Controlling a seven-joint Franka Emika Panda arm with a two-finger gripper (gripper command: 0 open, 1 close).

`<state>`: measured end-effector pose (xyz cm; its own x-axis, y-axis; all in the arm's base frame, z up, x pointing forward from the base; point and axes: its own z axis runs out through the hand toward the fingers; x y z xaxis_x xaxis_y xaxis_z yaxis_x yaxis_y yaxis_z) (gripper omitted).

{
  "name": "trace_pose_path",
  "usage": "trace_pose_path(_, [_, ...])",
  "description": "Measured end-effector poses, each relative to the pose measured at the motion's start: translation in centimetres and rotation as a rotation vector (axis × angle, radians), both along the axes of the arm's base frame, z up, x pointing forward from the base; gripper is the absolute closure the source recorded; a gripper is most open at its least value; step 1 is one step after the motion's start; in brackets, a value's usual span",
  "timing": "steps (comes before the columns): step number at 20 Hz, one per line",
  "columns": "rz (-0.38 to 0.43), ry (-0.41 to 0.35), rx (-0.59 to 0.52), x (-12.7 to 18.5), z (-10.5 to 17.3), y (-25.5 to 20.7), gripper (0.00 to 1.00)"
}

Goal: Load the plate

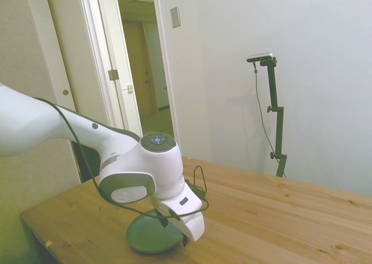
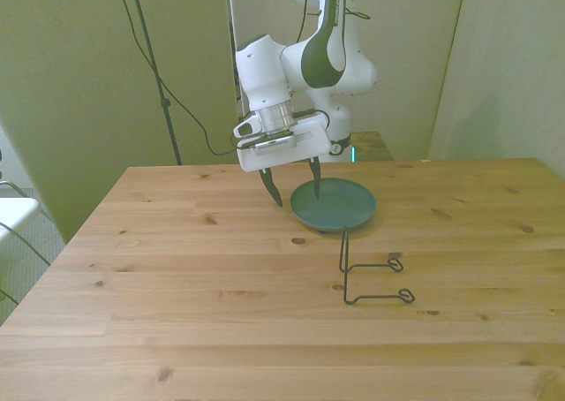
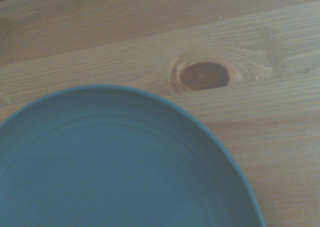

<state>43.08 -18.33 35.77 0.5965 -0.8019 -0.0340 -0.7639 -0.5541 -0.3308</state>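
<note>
Plate lies flat on the desk, just behind the wire stand I judge it must go into. My claw hangs spread wide and empty, one finger over the plate's rim, apparently to pinch that edge.

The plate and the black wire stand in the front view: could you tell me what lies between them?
Only bare wooden table; the plate and wire stand have nothing between them.
</note>
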Motion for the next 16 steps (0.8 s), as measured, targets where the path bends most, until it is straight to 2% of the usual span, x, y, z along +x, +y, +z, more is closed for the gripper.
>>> trace_pose_path(5, [0.008,0.016,-0.001,0.28,-0.86,0.34,0.0])
trace_pose_path(6, [0.008,0.016,-0.001,0.28,-0.86,0.35,1.0])
trace_pose_path(16, [0.026,0.024,-0.004,0.45,-0.96,0.88,1.0])
